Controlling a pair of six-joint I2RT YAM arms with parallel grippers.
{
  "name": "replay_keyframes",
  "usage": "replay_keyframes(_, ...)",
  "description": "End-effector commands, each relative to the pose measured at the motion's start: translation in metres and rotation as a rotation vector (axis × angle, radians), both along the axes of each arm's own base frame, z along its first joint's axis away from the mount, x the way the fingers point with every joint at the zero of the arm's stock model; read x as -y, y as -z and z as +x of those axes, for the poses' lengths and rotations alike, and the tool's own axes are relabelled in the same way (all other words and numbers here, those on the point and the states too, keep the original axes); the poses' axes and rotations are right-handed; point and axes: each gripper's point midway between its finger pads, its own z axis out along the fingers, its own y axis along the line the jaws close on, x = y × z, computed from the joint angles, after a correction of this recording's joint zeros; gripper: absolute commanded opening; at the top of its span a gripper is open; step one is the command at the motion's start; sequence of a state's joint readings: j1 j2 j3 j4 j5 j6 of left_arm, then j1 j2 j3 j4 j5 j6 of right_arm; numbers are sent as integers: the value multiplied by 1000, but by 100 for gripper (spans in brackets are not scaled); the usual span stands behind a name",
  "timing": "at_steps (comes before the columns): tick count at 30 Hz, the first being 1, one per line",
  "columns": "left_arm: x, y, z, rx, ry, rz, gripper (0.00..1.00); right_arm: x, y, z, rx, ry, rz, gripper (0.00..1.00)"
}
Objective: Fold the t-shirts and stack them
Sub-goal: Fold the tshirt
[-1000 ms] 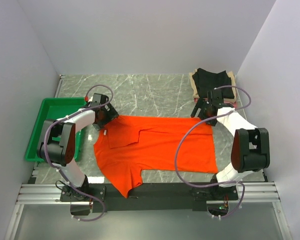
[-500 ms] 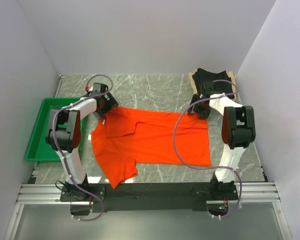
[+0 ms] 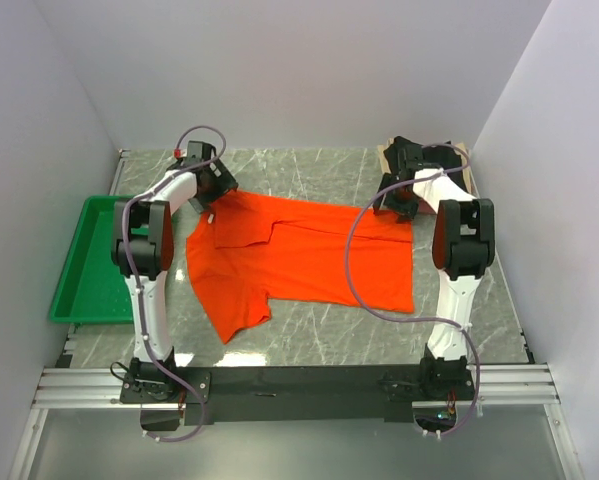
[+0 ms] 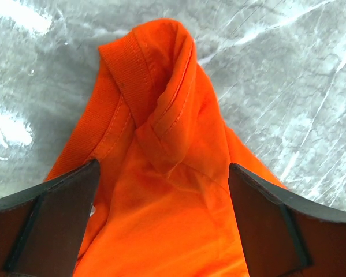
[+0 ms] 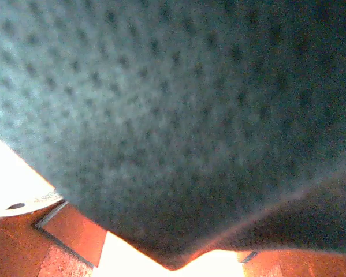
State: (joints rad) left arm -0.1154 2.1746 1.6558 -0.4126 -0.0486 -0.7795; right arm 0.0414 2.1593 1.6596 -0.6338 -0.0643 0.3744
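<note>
The bright orange t-shirt [image 3: 299, 255] lies spread across the marble table, its top edge pulled toward the far side and one sleeve hanging toward the near left. My left gripper [image 3: 207, 200] is open over its collar end; in the left wrist view the bunched orange cloth [image 4: 167, 219] rises between my two dark fingers [image 4: 57, 219]. My right gripper [image 3: 399, 208] sits on the shirt's far right corner, right beside the folded black t-shirt [image 3: 424, 158] that lies on a beige one [image 3: 387, 155]. Dark cloth [image 5: 173, 115] fills the right wrist view and hides most of the fingers.
A green plastic tray [image 3: 89, 265] stands at the left edge of the table. White walls close in the left, far and right sides. The black rail with the arm bases runs along the near edge.
Both grippers moved toward the far side, dragging the orange shirt's top edge with them. The whole shirt slid away from the near edge.
</note>
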Motion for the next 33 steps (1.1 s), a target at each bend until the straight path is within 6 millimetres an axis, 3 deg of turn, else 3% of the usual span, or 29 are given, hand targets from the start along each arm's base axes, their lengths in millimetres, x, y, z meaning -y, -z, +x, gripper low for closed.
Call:
replay_keyframes(1,-6,-3,-11,-68,4,18,99,8,-28,2,47,-5,-22,78)
replay_keyframes(3,-7,-23,-14,-31,4,16,99,7,-48,0,86,-12,-33,79)
replay_keyframes(4,-8,-53,-15,25,0,13,99,7,-68,-5,126,-13,-37,80)
replay_keyframes(5,-10,-67,-19,49,-10,20,99,5,-78,-9,150,-19,-40,80)
replay_keyframes(6,-13,-70,-32,42,-18,28,99,4,-89,-13,177,-19,-44,80)
replay_keyframes(7,-12,-102,-41,98,-22,27,99,4,-105,-26,211,-16,-42,81)
replay_keyframes(8,-11,-112,-51,112,-30,27,99,2,-111,-34,226,-15,-38,81)
replay_keyframes(9,-15,-105,-69,85,-49,50,99,2,-117,-39,255,1,-29,81)
replay_keyframes(10,-10,-129,-87,126,-49,44,99,2,-122,-59,270,12,-23,82)
replay_keyframes(11,-7,-131,-101,127,-61,38,99,2,-123,-68,280,24,-15,82)
replay_keyframes(12,-8,-113,-125,81,-68,56,99,0,-127,-75,306,48,5,82)
replay_keyframes(13,1,-125,-151,88,-53,55,99,-2,-123,-96,311,55,21,82)
replay_keyframes(14,4,-120,-168,64,-77,46,99,-4,-121,-105,317,58,36,86)
replay_keyframes(15,4,-96,-197,-4,-85,61,99,-6,-122,-111,338,77,62,87)
replay_keyframes(16,12,-102,-220,10,-63,55,99,-6,-116,-129,340,88,74,87)
replay_keyframes(18,11,-84,-259,-55,-50,83,99,-10,-112,-142,345,87,108,87)
replay_keyframes(19,19,-93,-277,-24,-34,74,99,-11,-108,-152,341,81,113,87)
replay_keyframes(21,22,-73,-319,-108,15,87,99,-3,-100,-163,318,111,80,88)
replay_keyframes(22,36,-74,-340,-107,56,34,99,-1,-98,-169,312,116,70,88)
replay_keyframes(24,31,-47,-381,-215,70,41,99,2,-94,-175,294,130,64,88)
replay_keyframes(25,40,-43,-399,-245,85,-10,99,1,-94,-177,296,129,70,88)
replay_keyframes(28,44,-12,-434,-344,106,-44,95,0,-93,-179,306,136,78,88)
replay_keyframes(29,42,0,-445,-385,107,-44,89,1,-91,-180,296,140,75,88)
replay_keyframes(33,44,11,-446,-404,113,-27,79,5,-87,-180,285,147,53,88)
